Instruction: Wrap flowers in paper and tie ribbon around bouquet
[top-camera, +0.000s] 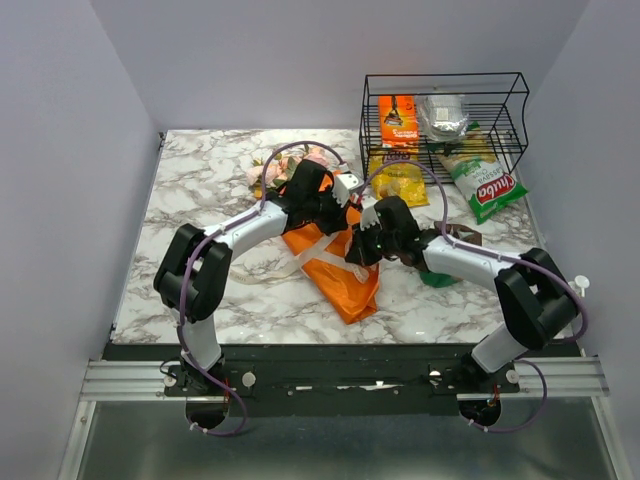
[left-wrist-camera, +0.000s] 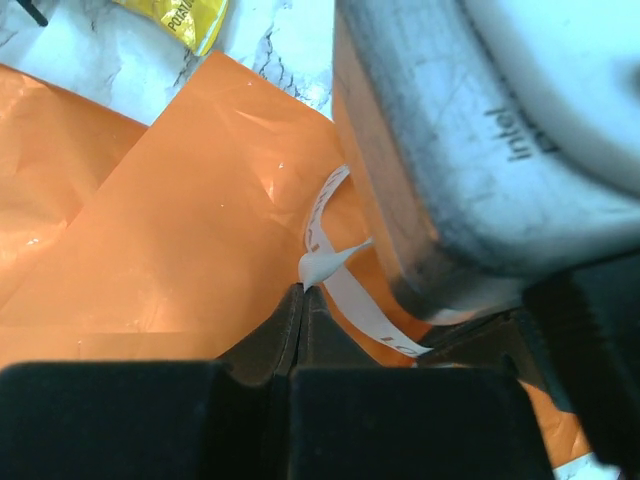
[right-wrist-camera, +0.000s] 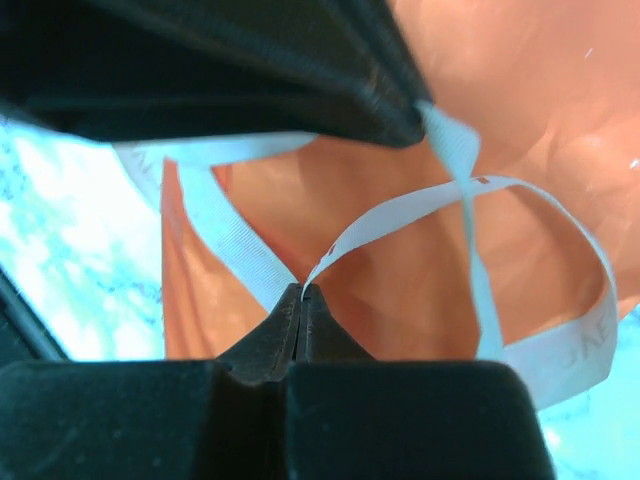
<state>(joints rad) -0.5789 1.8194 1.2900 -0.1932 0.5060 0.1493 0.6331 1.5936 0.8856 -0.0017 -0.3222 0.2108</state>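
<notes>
Black fingertips of your right gripper (right-wrist-camera: 303, 292) fill the bottom of the right wrist view. They are pressed together, with a strand of the long, thin, pale cream ribbon (right-wrist-camera: 400, 212) pinched at their tips. From that pinch the ribbon rises in a loose loop over the large, bright orange sheet of crinkled paper (right-wrist-camera: 520, 90). It crosses itself just below your left gripper (right-wrist-camera: 418, 112), whose dark tip hangs above and also has ribbon coming out of it.

In the left wrist view you see those left fingers closed too, a crumpled bit of ribbon caught between them and the rest lying flat on the paper.

From overhead, both grippers meet over the middle of the white, grey-veined marble table (top-camera: 200, 190). The paper lies under them as a cone, its tail pointing near and right, with the ribbon across it. The pale pink and cream flowers (top-camera: 262, 175) show at its far left end, behind your left wrist. A black wire basket (top-camera: 445, 85) of snack packets stands at the far right.
</notes>
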